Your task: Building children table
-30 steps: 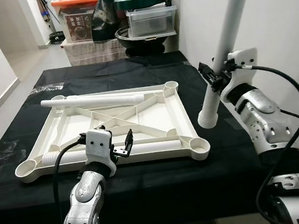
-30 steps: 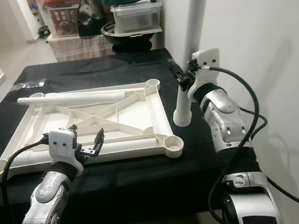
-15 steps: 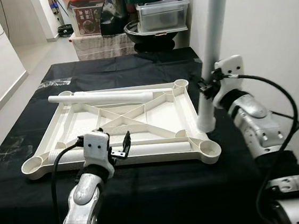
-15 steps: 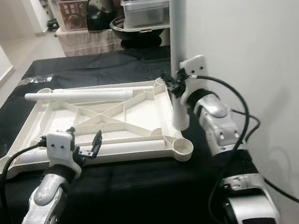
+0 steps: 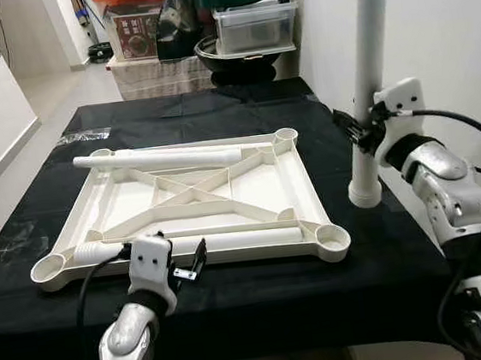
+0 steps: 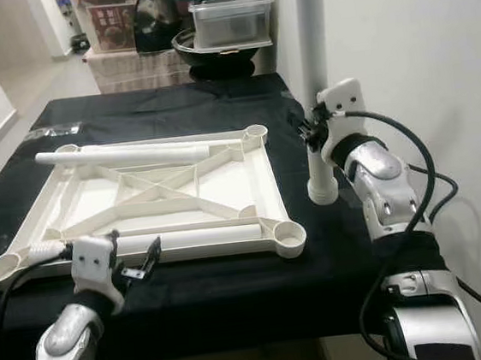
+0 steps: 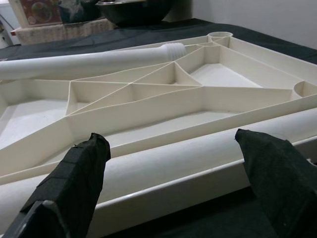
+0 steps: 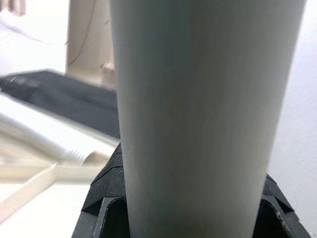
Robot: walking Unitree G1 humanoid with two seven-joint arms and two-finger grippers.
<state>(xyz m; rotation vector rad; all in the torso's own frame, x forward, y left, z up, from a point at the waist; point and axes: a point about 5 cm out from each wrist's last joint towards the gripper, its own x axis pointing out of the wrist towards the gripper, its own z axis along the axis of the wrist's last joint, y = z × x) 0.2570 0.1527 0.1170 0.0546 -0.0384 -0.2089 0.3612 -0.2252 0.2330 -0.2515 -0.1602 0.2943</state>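
The tabletop (image 5: 183, 205) lies upside down on the black cloth (image 5: 236, 301), ribs up, w/ a round socket at each corner. The right gripper (image 5: 362, 126) is clamped on a white leg (image 5: 366, 81) held upright; its lower end now sits just off the tabletop's right edge, above the cloth. Half a sec ago that end was close to the near right socket (image 5: 333, 239); it has since swung out to the right and away from the frame. The head cam has shifted too, but the gap between leg and frame is clearly wider. So the leg isn't seated yet, and prob needs lining up again over a socket.

The left gripper (image 5: 190, 269) hovers at the near edge, fingers spread wide and empty, in front of a second leg (image 5: 196, 245) that lies along the front rail inside the frame. It has backed off a bit toward the robot vs. a sec ago. A third leg (image 5: 157, 159) rests across the far side, threaded end toward the far right socket (image 5: 286, 134).

Around: boxes (image 5: 134, 28), a clear tub (image 5: 255, 28) and a dark bowl (image 5: 227, 57) beyond the far end, white wall (image 5: 439, 21) tight on the right. The wall leaves little room for the right arm. The loose legs lying in the frame could get knocked.
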